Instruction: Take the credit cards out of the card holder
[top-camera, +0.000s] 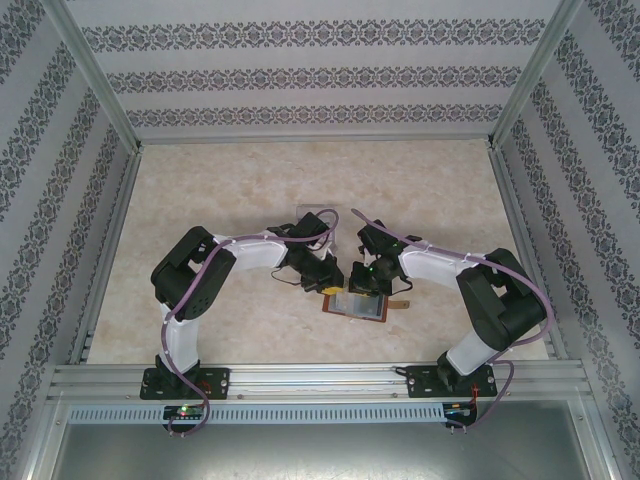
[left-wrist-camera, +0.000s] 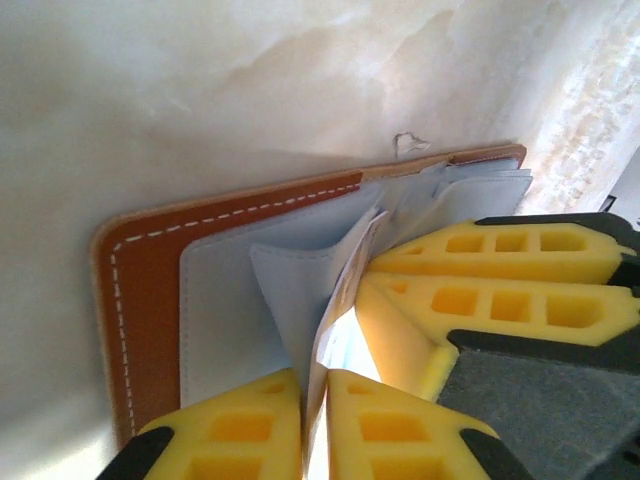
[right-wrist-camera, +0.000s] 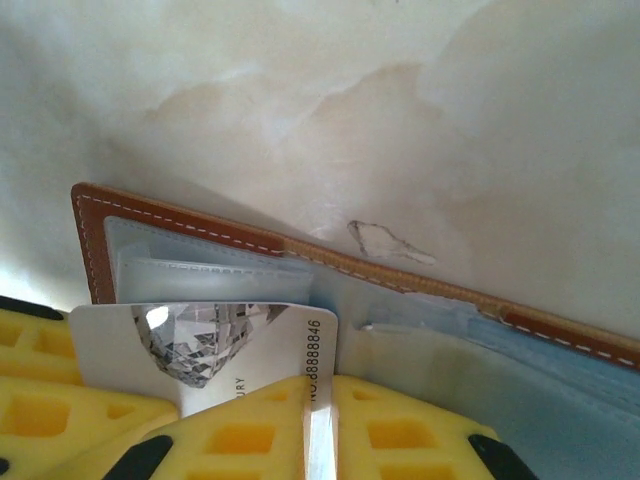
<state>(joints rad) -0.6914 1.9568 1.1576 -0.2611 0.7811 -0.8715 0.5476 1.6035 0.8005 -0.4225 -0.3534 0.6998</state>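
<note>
The reddish-brown card holder (top-camera: 362, 306) lies open on the table between the two arms, its grey-blue inner pockets (left-wrist-camera: 225, 300) facing up. My left gripper (left-wrist-camera: 312, 378) is shut on a thin grey-blue pocket leaf of the card holder (left-wrist-camera: 150, 270), with a pale card edge (left-wrist-camera: 338, 310) lying against that leaf. My left gripper also holds one of the credit cards (right-wrist-camera: 220, 335), a pale one with a diamond print and a number, drawn partly out over the card holder (right-wrist-camera: 180, 222). From above, left gripper (top-camera: 327, 278) and right gripper (top-camera: 362, 282) nearly touch.
A clear plastic tray (top-camera: 313, 220) sits just behind the grippers. The card holder's brown strap tab (top-camera: 401, 305) sticks out to the right. Patterned walls and metal rails (top-camera: 300, 378) enclose the marbled table (top-camera: 200, 190).
</note>
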